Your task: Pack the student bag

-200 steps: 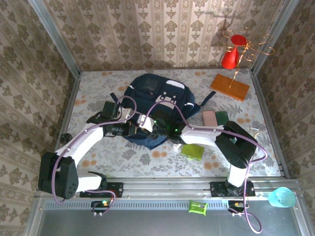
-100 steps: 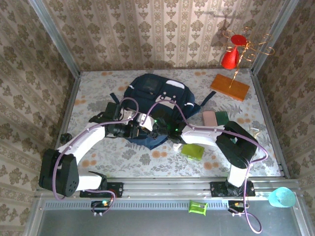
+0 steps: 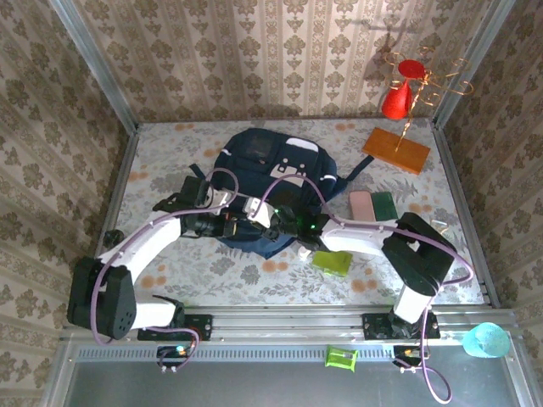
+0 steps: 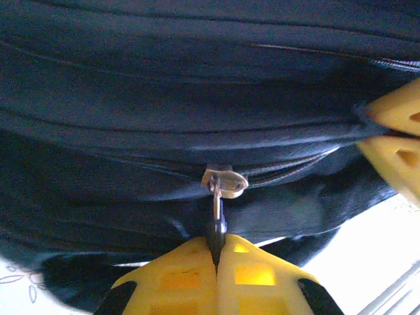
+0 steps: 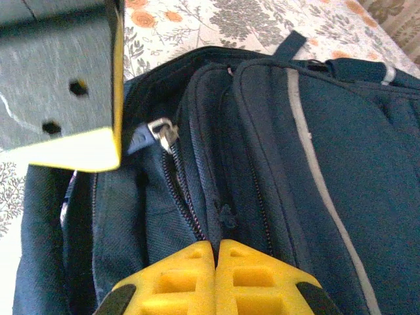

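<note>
The student bag (image 3: 273, 163), a dark navy backpack, lies in the middle of the table with its zippered edge toward the arms. My left gripper (image 4: 216, 244) is shut on the dark tab of the silver zipper pull (image 4: 224, 180) at that edge. From above, the left gripper (image 3: 243, 220) and right gripper (image 3: 273, 222) meet at the bag's near rim. My right gripper (image 5: 215, 244) is shut on a fold of the bag's fabric (image 5: 226, 213) beside the zipper teeth. The zipper pull (image 5: 161, 131) sits just past the left gripper's fingers (image 5: 65, 85).
A lime green box (image 3: 332, 260) lies under the right forearm. A pink block (image 3: 361, 203) and a dark green block (image 3: 383, 203) sit to the bag's right. An orange board (image 3: 396, 150) and a wire stand with a red cone (image 3: 397, 97) occupy the back right.
The left gripper's jaws parted slightly and closed again on the zipper tab. The right arm's elbow has shifted a little to the right. The bag has stayed put.
</note>
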Tool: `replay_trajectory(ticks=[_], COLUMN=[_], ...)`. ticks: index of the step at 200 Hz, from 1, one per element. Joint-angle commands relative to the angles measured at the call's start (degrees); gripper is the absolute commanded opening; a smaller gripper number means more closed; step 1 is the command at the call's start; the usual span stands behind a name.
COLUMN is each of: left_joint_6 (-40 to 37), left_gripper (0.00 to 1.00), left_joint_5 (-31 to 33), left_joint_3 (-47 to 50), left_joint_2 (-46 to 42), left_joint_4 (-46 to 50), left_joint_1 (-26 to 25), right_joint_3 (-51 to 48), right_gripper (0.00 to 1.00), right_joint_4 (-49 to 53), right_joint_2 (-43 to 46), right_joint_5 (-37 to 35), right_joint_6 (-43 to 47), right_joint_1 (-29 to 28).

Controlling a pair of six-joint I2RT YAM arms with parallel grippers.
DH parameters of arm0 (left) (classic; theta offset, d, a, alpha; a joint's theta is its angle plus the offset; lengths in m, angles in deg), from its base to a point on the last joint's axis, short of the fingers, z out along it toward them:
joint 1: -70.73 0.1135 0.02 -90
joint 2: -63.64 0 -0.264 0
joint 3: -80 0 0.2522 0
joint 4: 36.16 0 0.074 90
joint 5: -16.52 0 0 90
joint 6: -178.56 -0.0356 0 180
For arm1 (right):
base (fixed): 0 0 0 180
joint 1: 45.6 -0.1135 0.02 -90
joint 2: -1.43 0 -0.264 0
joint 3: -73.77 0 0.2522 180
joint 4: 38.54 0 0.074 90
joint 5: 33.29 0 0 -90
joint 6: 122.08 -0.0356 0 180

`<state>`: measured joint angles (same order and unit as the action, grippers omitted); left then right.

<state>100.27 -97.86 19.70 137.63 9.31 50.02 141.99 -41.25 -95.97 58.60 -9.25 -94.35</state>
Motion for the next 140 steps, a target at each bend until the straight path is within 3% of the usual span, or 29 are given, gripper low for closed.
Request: replay_trajectory(ticks=[1, 59, 99, 140], left_joint_6=[-0.7, -3.6, -4.7, -5.6], left_gripper=[0.00, 0.00, 0.00, 0.00], left_joint_5=[3.9, 11.3, 4.6, 2.4], left_joint_3=[-1.1, -3.0, -2.5, -2.5], left_joint_2=[-3.2, -4.3, -4.2, -3.5], left_joint_4=[3.5, 9.1, 7.0, 7.1], left_joint_1=[2.1, 4.8, 3.1, 1.0], right_joint_3=[-2.1, -8.6, -9.2, -7.9], right_gripper=[0.00, 0.00, 0.03, 0.20], right_joint_4=[-0.6, -1.2, 0.3, 2.2], right_joint_2=[4.9, 10.5, 12.4, 11.0], right_joint_5=[-2.6, -2.9, 1.6, 6.6], right_joint_6=[4.4, 13.3, 10.9, 5.6], right_joint_1=[1.9, 6.0, 8.4, 6.9])
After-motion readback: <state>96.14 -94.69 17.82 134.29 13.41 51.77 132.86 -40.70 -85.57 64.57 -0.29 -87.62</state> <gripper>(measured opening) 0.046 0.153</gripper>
